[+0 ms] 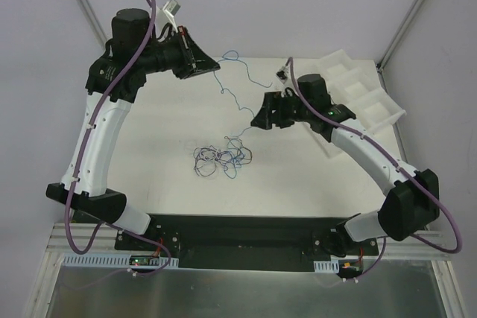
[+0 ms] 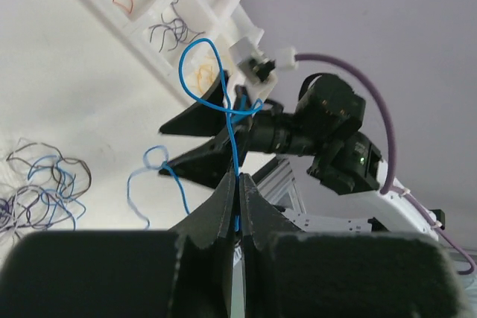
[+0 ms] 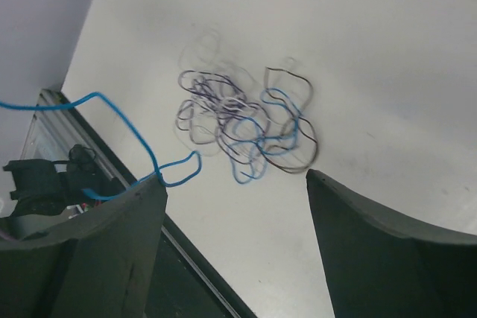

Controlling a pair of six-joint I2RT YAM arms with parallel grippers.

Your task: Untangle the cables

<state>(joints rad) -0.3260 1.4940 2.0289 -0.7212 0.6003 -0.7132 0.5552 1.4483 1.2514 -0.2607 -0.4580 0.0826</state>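
Left claw (image 2: 238, 184) is pinched shut on the blue cable (image 2: 233, 135). Right claw (image 3: 235, 180) gapes wide (cable draped over one finger). The tangle (image 1: 220, 158) lies mid-tabletop (image 1: 313, 184).

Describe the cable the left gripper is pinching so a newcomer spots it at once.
Start at the white table and find the tangle of wires. Just beyond it, one bright blue cable runs through the air from the shut left gripper toward the open right gripper. Unlike the heaped wires, it is off the table.
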